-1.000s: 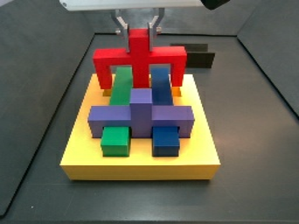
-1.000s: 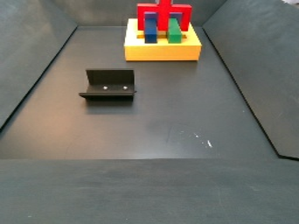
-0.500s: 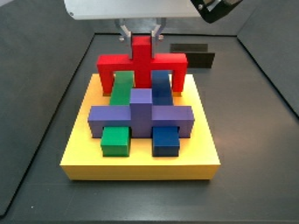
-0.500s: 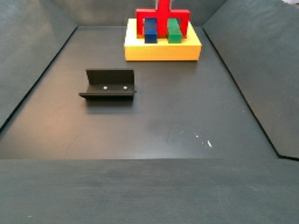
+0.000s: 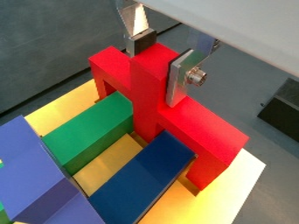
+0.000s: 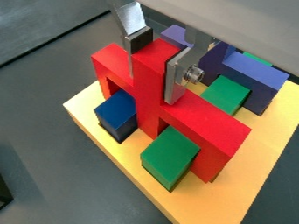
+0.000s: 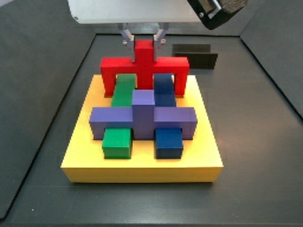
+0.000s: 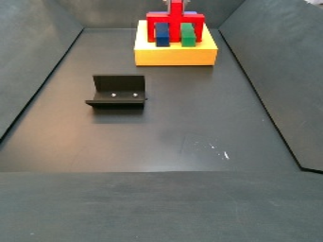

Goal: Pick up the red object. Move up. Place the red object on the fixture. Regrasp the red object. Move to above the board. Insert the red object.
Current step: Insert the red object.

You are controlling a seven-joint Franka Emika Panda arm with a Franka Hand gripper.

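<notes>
Up at the board's (image 7: 142, 168) far end the gripper (image 7: 144, 36) hangs over the red object (image 7: 143, 66), its two silver fingers (image 5: 183, 74) closed flat against either side of the raised middle stub; the stub fills the narrow gap between them, so the jaws stand only as wide as the stub; in both wrist views the pads press on the stub's upper part, with the bar and legs below them. In a side view the red object (image 8: 176, 23) stands upright, bar level, legs pointing down on either side of the green block (image 7: 122, 87) and the blue block (image 7: 162, 83); in a wrist view the legs (image 6: 214, 156) reach down close to the yellow slab (image 6: 111, 140), though whether they touch it cannot be told; the green block (image 5: 93, 129) and blue block (image 5: 145, 179) run under the bar, side by side. Nearer the camera in a side view the purple cross (image 7: 143, 116) lies across the middle of the board, beyond the red object's reach and apart from it. Well away on the dark floor, the fixture (image 8: 119, 92) stands alone, holding nothing; in a side view it shows just behind the board (image 7: 197, 59).
</notes>
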